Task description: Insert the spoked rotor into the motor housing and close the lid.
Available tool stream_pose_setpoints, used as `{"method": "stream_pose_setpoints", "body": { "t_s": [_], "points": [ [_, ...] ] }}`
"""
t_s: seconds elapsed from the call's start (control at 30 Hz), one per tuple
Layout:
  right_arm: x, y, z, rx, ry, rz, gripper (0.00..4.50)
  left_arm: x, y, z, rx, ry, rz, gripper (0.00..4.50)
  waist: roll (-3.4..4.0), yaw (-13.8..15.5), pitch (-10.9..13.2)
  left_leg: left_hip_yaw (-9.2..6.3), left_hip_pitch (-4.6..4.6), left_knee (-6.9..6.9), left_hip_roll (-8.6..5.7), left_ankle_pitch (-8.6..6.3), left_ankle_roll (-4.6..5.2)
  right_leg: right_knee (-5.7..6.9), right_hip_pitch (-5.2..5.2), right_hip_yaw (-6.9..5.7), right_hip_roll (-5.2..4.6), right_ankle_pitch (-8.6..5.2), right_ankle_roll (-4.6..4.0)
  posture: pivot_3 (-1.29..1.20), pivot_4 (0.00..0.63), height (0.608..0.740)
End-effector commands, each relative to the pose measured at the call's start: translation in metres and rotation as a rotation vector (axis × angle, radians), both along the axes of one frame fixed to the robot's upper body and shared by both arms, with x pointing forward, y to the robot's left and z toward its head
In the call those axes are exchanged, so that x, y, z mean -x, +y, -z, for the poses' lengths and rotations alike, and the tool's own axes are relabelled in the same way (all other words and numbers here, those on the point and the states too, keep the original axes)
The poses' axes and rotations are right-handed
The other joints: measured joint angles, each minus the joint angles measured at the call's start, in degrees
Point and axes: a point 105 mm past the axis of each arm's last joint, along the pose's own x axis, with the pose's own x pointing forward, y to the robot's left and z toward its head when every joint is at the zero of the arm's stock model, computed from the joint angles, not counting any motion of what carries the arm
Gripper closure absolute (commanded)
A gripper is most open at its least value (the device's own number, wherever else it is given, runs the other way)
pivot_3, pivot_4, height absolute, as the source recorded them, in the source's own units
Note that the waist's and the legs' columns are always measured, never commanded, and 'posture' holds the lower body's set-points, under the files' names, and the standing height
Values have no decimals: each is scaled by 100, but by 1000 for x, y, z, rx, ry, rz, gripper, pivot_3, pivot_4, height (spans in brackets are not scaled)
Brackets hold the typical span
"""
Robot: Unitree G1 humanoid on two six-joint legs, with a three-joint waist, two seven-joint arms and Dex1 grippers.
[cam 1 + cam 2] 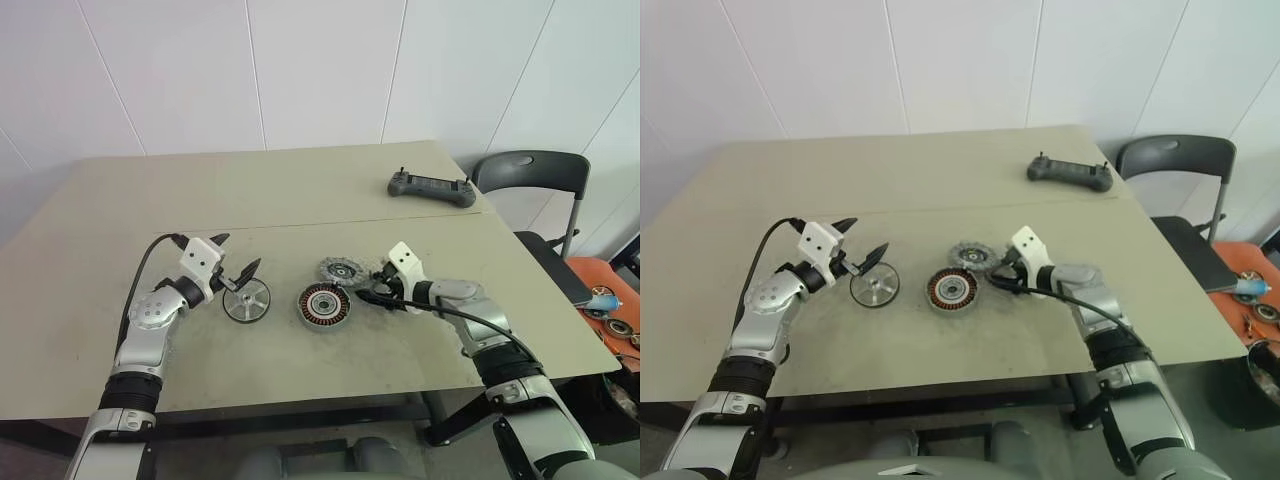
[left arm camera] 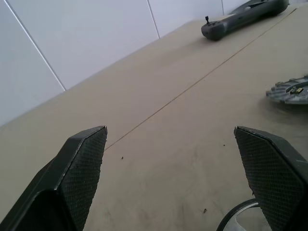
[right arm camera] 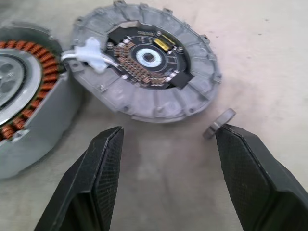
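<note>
The table [image 1: 300, 200] has a matt, beige top, smooth where it is far from the robot and scuffed grey around the parts. The spoked rotor [image 1: 246, 300] is bright, polished-looking metal. The motor housing [image 3: 29, 115] has a dull grey metal shell with glossy copper-coloured windings inside. The lid [image 3: 147, 60] is rough, cast-looking grey metal with a dark circuit board and a white plastic connector. A small washer [image 3: 219, 122] looks like plain grey metal. The fingers [image 3: 103, 168] are black with cross-hatched pads. The remote controller [image 1: 431, 188] is matt dark grey plastic.
</note>
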Motion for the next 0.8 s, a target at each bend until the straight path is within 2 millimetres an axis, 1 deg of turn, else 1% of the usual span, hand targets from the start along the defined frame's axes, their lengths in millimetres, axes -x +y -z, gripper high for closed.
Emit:
{"method": "stream_pose_setpoints", "body": {
  "t_s": [0.03,0.3,0.43,0.53,0.67,0.8],
  "points": [
    [-8,-6,-3,-2,-8,60,1335,-2,-1,-14,-4,-54,14,0,0,-1,0,0,0,-2,0,0,0,0,-1,0,0,0,0,0,0,740],
    [-15,-5,-4,-14,-19,93,1335,-2,-2,-12,-5,-48,16,0,0,-8,0,0,3,10,0,0,0,2,5,1,1,0,-1,0,0,740],
    [-2,1,1,7,28,-10,1335,-2,-2,-12,-6,-47,17,0,0,-8,0,0,3,10,0,0,0,2,5,1,1,0,-1,0,0,740],
    [6,-1,2,19,59,-60,1335,-2,-2,-12,-7,-46,19,0,0,6,0,-1,-1,6,0,0,0,1,2,1,0,0,0,0,0,740],
    [-9,-17,-5,40,2,42,1335,-1,-3,-12,-7,-45,24,0,0,4,0,-1,-1,-4,0,0,0,-1,-2,1,0,2,2,0,0,740],
    [-17,-19,-10,34,-41,85,1335,-2,-5,-11,-6,-42,32,0,0,9,0,0,0,5,-1,0,0,-1,3,0,0,0,-1,0,0,740]
  ]
}}
